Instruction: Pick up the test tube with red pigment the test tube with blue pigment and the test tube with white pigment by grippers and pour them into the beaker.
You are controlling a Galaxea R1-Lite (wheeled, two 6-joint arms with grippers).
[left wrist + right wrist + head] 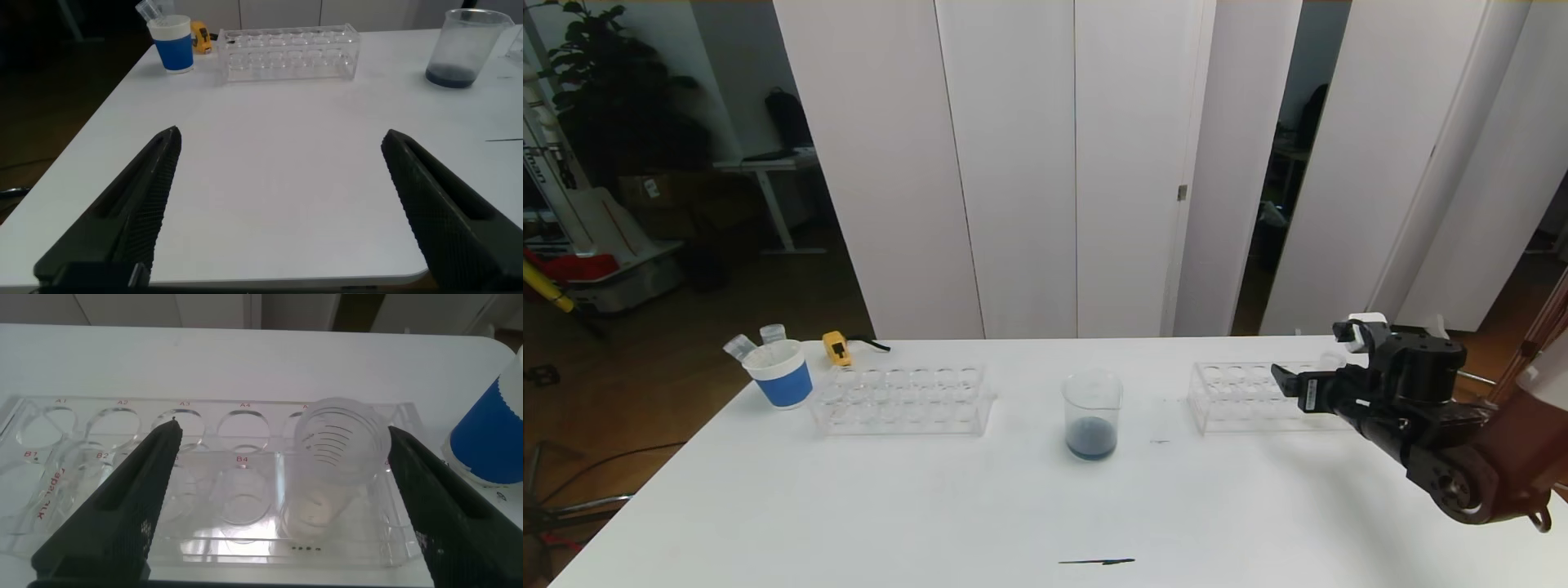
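Note:
The test tube with white pigment (337, 469) stands in the right-hand clear rack (122, 498), with cream-white liquid at its bottom. My right gripper (282, 429) is open and empty just in front of this tube, which lies between the fingers, closer to one. In the head view the right gripper (1311, 359) hovers at the right rack (1241, 400). The beaker (1092, 416) stands mid-table with dark bluish liquid at its bottom; it also shows in the left wrist view (466, 49). My left gripper (281, 135) is open and empty over bare table. No tube with red or blue pigment is in view.
A blue-banded paper cup (780, 374) holding two empty tubes stands at the far left, beside a yellow tape measure (836, 347) and an empty clear rack (903, 400). Another blue-banded cup (490, 429) stands right beside the right rack. A dark streak (1096, 561) lies near the table's front edge.

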